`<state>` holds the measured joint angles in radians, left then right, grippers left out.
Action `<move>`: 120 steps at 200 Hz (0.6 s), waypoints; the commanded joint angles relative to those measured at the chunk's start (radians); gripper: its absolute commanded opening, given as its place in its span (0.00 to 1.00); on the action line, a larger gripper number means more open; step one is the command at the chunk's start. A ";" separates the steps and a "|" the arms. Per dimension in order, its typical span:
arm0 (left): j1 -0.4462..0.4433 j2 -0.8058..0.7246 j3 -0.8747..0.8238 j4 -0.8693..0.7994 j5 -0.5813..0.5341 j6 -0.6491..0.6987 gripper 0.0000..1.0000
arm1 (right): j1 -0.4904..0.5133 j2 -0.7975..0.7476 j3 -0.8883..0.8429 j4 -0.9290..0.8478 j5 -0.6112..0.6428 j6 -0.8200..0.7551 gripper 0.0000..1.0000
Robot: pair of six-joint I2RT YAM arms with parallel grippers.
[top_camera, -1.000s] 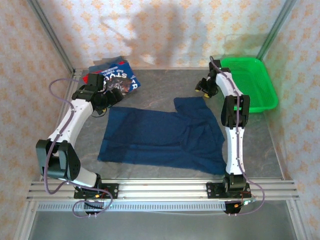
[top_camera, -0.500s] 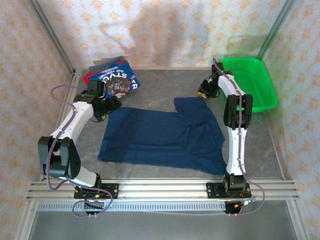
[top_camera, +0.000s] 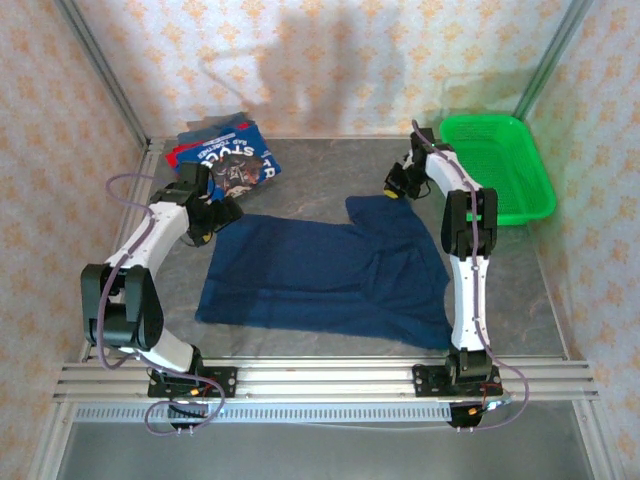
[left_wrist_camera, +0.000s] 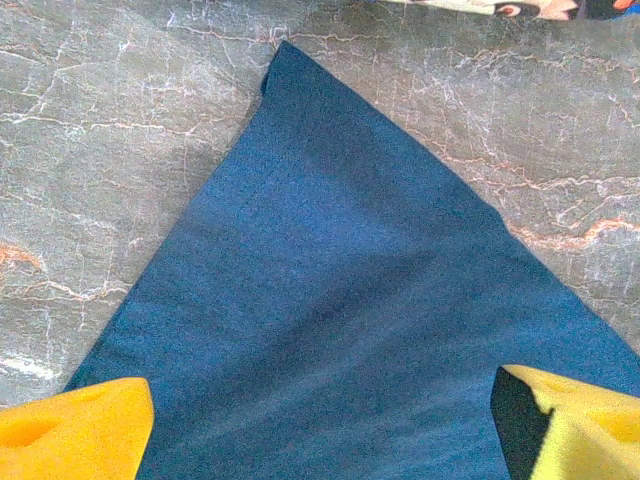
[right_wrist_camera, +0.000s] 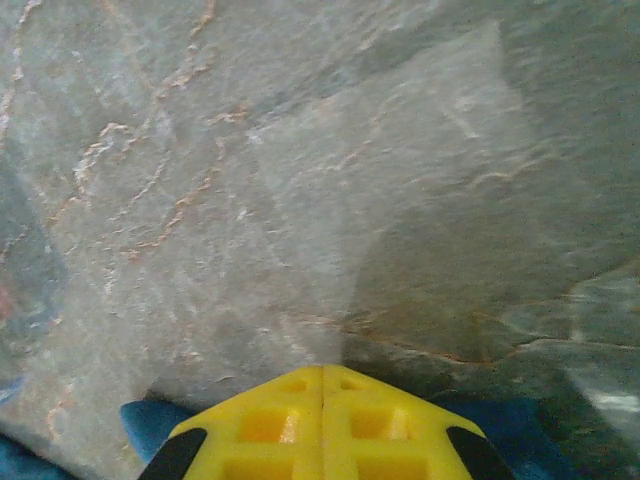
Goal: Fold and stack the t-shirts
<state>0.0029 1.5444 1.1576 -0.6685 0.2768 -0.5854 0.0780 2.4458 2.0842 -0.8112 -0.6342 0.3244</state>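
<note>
Right pincer (right_wrist_camera: pixel 322 400), pads pressed together with blue cloth showing on either side of them, bites what I take to be the far edge of a sleeve of the navy t-shirt (top_camera: pixel 320 270), toward the far right of the grey table (top_camera: pixel 320 160). Across the cloth, my left pincer (left_wrist_camera: pixel 320 430) hangs with its jaws wide apart over the shirt's far left corner, touching nothing that I can make out. The shirt lies spread flat across the middle of the table, its near hem toward the arm bases, one sleeve pointing far. Just beyond its far left corner sits the folded stack (top_camera: pixel 228 160), a blue tee with white lettering on top and red showing beneath. The green basket (top_camera: pixel 500 170) stands at far right, apart from the cloth. Thin, limp and light, the shirt will sag and drag from any single pinch. I judge it wants holding at two far corners at once, each bite taking the full edge, then lifting level, lest a layer slip out or the fold go crooked.
</note>
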 commanded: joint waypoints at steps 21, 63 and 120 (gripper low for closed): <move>0.008 0.030 0.005 0.001 -0.020 0.038 0.89 | -0.009 -0.102 -0.031 0.014 0.084 -0.018 0.04; 0.008 0.055 0.004 0.014 -0.008 0.038 0.88 | -0.018 -0.175 -0.133 0.108 0.149 0.013 0.42; 0.008 0.086 0.028 0.016 0.005 0.044 0.88 | -0.018 -0.074 0.015 -0.063 0.216 -0.114 0.42</move>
<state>0.0029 1.6184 1.1576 -0.6605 0.2813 -0.5694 0.0643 2.3348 2.0571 -0.8043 -0.4717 0.2729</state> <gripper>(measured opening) 0.883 0.422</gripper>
